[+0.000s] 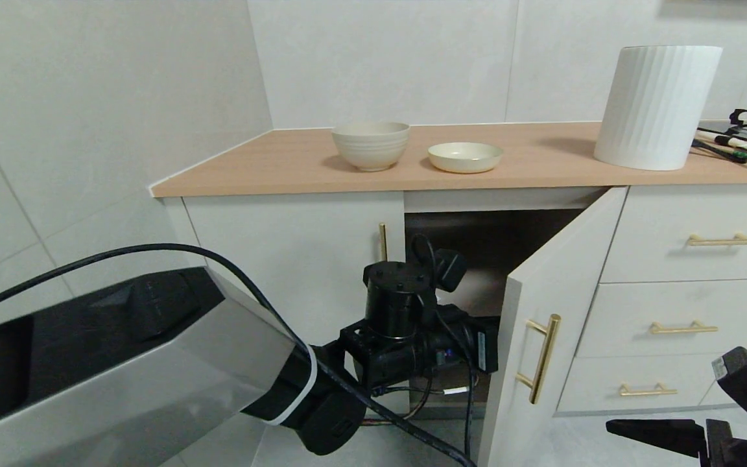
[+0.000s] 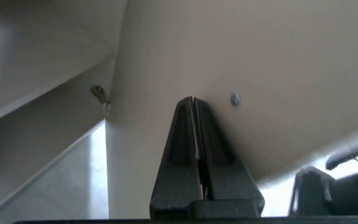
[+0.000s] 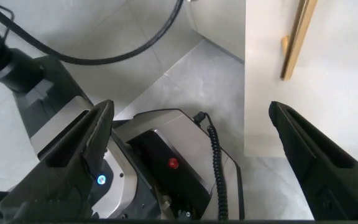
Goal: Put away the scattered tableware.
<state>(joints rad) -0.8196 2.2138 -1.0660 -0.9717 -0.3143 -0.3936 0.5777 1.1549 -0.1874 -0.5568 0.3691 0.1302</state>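
Observation:
A cream bowl [image 1: 371,145] and a shallow cream dish [image 1: 465,157] stand side by side on the wooden counter [image 1: 263,168]. Below them the cabinet door [image 1: 555,311] is swung open. My left arm's wrist [image 1: 406,324] sits low in the cabinet opening. In the left wrist view my left gripper [image 2: 192,99] is shut with nothing in it, its tips against the door's inner face [image 2: 260,50]. My right gripper [image 3: 190,109] is open and empty, low near the floor in front of the drawers, beside the door's gold handle [image 3: 297,37].
A tall white ribbed container [image 1: 657,107] stands at the counter's right, with dark utensils [image 1: 743,139] beyond it. Three drawers with gold handles [image 1: 723,240] fill the right side. A tiled wall closes off the left, and a black cable [image 1: 172,248] arcs over my left arm.

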